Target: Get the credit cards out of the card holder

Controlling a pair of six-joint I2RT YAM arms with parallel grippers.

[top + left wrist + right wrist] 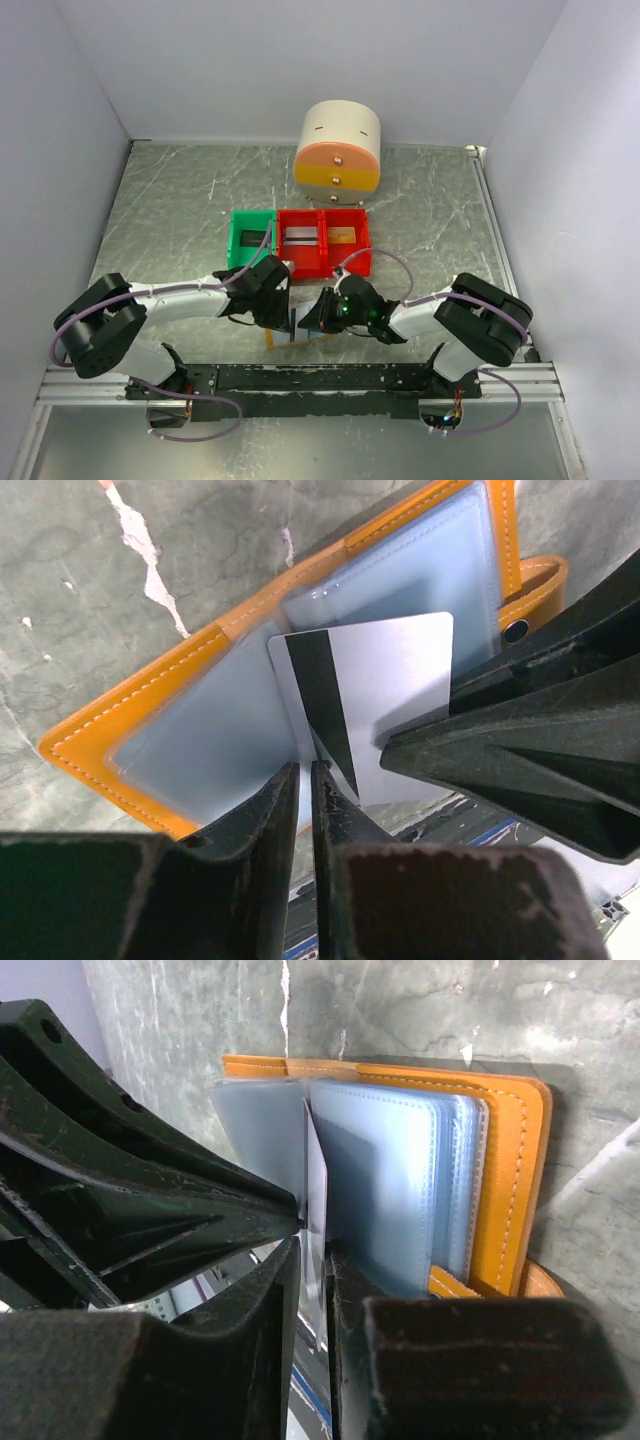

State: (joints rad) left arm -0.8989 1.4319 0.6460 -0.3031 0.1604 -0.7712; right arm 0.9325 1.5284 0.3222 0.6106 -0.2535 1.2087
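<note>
Right jaws pinch the grey card (390,700) edge-on; left jaws nearly together, their hold unclear.

White-shelled arms (185,300) with black joints (100,335), lilac cables (195,428) and matte black fingers (235,880).

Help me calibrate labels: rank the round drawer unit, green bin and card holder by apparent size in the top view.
1. round drawer unit
2. green bin
3. card holder: smallest as seen, but partly covered, so its full size is unsure.
</note>
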